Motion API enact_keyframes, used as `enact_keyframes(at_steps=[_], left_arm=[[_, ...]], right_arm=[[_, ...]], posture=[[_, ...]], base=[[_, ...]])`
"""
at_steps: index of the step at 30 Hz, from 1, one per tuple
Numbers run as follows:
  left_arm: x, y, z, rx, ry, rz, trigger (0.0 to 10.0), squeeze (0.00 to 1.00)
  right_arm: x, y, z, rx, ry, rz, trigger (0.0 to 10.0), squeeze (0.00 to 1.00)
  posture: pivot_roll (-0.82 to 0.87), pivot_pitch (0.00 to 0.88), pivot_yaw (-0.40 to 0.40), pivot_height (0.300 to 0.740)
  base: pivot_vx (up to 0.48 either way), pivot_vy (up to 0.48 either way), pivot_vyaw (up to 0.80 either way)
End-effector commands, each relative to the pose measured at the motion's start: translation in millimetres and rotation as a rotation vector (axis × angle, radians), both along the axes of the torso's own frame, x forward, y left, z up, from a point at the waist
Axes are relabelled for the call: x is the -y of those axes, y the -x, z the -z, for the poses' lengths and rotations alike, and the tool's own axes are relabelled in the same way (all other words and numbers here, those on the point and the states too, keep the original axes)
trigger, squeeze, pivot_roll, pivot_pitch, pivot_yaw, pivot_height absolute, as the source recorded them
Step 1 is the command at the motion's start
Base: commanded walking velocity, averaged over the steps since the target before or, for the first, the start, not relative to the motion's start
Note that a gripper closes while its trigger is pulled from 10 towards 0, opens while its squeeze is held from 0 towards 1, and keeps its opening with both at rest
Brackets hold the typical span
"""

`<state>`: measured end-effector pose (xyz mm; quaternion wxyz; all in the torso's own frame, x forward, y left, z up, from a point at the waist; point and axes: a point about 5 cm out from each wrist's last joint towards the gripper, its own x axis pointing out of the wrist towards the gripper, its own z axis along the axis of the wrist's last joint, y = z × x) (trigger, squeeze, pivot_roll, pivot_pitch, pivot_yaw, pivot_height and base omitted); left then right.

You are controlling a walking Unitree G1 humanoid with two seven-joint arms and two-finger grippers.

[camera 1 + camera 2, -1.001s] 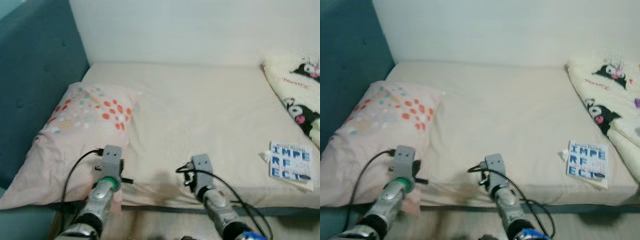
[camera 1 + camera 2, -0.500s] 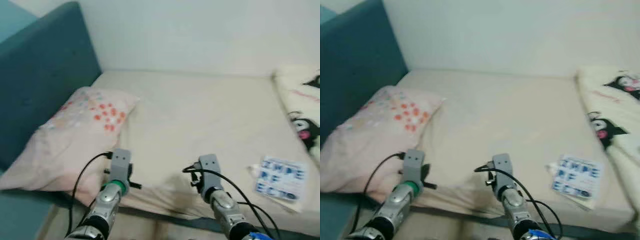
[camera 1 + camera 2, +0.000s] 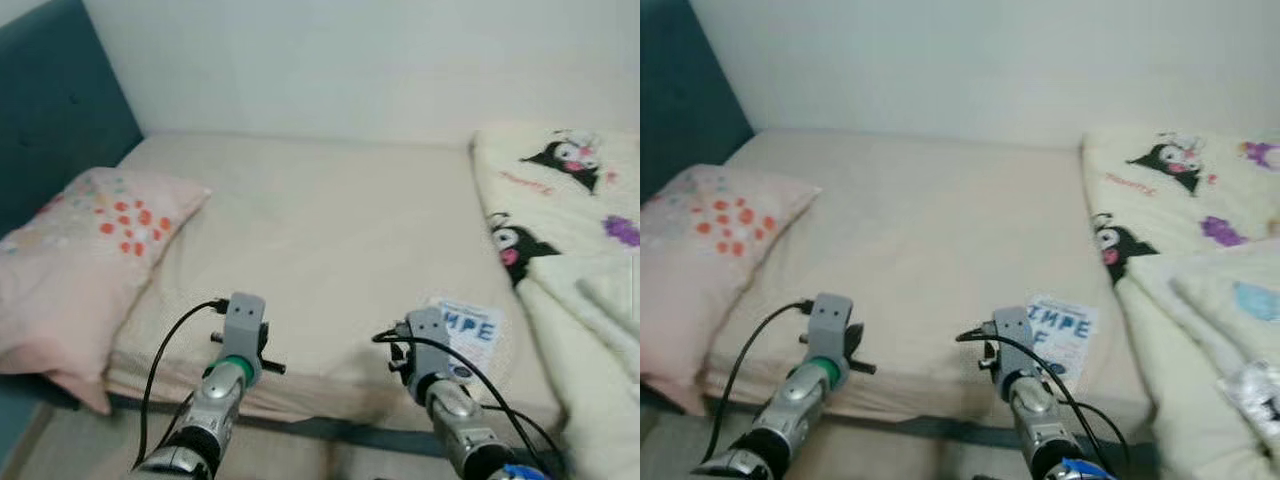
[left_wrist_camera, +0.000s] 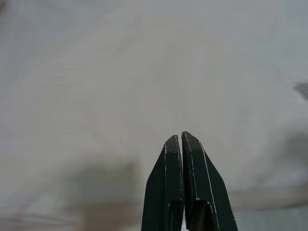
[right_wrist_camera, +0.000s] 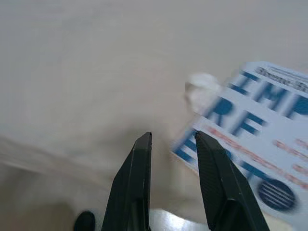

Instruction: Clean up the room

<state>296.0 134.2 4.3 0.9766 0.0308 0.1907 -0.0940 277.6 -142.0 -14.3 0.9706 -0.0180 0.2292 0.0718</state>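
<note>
Swinging to the robot's right since a second ago, the head camera now takes in more of the cartoon-print blanket (image 3: 560,190), while the pink pillow (image 3: 75,250) with its red dots has slid toward the left edge of the head views; the things on the bed (image 3: 310,230) have not themselves moved. Both arms have stayed low at the near edge of the mattress.

A white book (image 3: 468,325) with large blue letters lies flat on the cream sheet near the bed's front edge, just beside the folded blanket. Tucked against its far corner sits a small crumpled white scrap (image 5: 202,84) — possibly tissue, though the blur makes it hard to tell.

Hovering just above the sheet, the right pincer (image 5: 172,139) has its two black fingers a narrow gap apart and holds nothing; one fingertip reaches to the book's near edge, the other over bare sheet. Over plain sheet — well apart from the book, between it and the pillow — the left pincer (image 4: 177,137) has its fingers pressed together, empty.

Behind the pillow stands the teal headboard (image 3: 45,90), and a plain white wall (image 3: 330,60) runs behind the bed.
</note>
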Motion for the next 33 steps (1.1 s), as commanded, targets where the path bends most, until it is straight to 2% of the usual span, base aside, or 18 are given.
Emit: enact_keyframes(at_steps=[1,3,15,19,26,33], left_arm=[[-3.7,6.0,9,-0.062,-0.003,-0.012,10.0,0.00],[-3.7,6.2,10,-0.077,-0.002,-0.014,10.0,0.00],[-2.4,5.0,8,-0.061,0.000,-0.002,10.0,0.00],[-1.2,4.0,6,-0.043,-0.034,0.008,10.0,0.00],[-3.1,1.2,0,0.019,0.001,-0.024,10.0,0.00],[-4.1,0.9,-2,0.034,0.033,-0.018,10.0,0.00]], right_arm=[[-2.5,4.1,4,-0.023,-0.002,-0.006,10.0,0.00],[-2.4,3.9,4,-0.023,-0.002,-0.006,10.0,0.00],[-1.9,3.2,4,-0.021,-0.002,-0.004,10.0,0.00],[-1.8,3.2,4,-0.021,-0.003,-0.002,10.0,0.00],[-2.1,1.8,1,0.012,-0.026,0.016,10.0,0.00],[12.5,-4.6,-7,0.071,-0.001,0.134,10.0,0.00]], posture=[[0.04,0.008,0.066,0.740],[0.04,0.010,0.066,0.740],[0.04,0.013,0.064,0.740],[0.04,0.013,0.064,0.740],[0.04,0.010,0.064,0.740],[0.04,0.005,0.067,0.740]], base=[[0.000,0.000,0.00],[0.000,0.000,0.00],[0.000,0.480,0.00],[0.000,0.000,0.00],[0.000,0.000,0.00],[0.000,0.000,0.00]])
